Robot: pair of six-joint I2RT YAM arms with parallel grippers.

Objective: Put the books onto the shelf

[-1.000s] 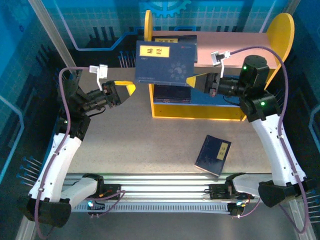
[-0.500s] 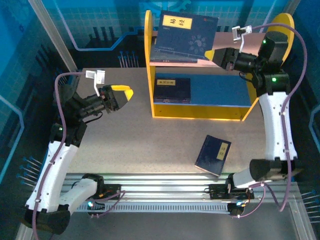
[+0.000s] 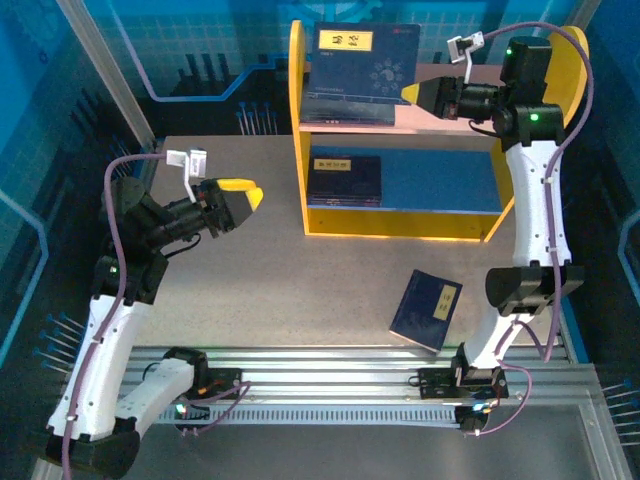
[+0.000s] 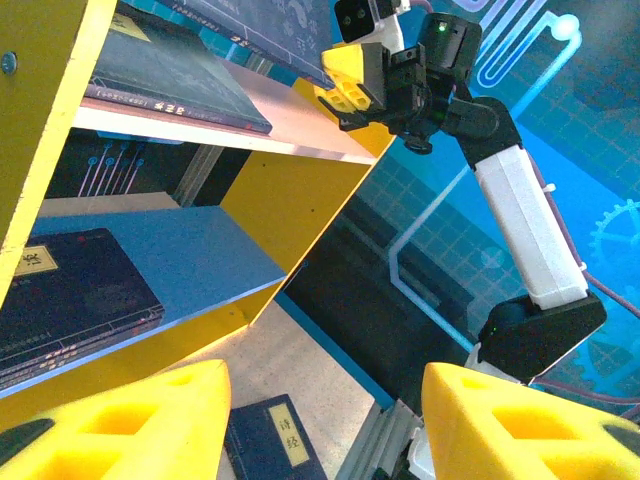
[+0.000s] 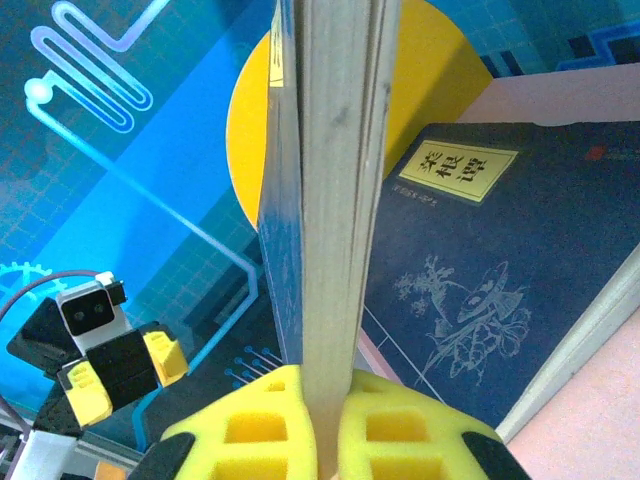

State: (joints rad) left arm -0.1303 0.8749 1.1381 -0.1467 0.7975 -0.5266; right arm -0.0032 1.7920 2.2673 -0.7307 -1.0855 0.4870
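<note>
One book (image 3: 365, 65) moved level toward the back over the shelf (image 3: 296, 110) top, pinched edgewise in right pincer (image 3: 410, 93); release likely next. Left pincer (image 3: 250, 195) half-open, empty.

You had a speckled grey-tan table (image 3: 270, 290) under everything, with a ribbed aluminium rail (image 3: 330, 358) running along its near edge. Blue walls (image 3: 200, 40) printed with a fine grid and circuit-like lines stood behind and to both sides. In the left wrist view one wall carried a pale gear drawing (image 4: 612, 232). In the right wrist view there was a white winding line (image 5: 90, 60). A bare aluminium post (image 3: 105, 70) slanted up at the left rear. Short thin lines were printed on the wall at the left edge.
</note>
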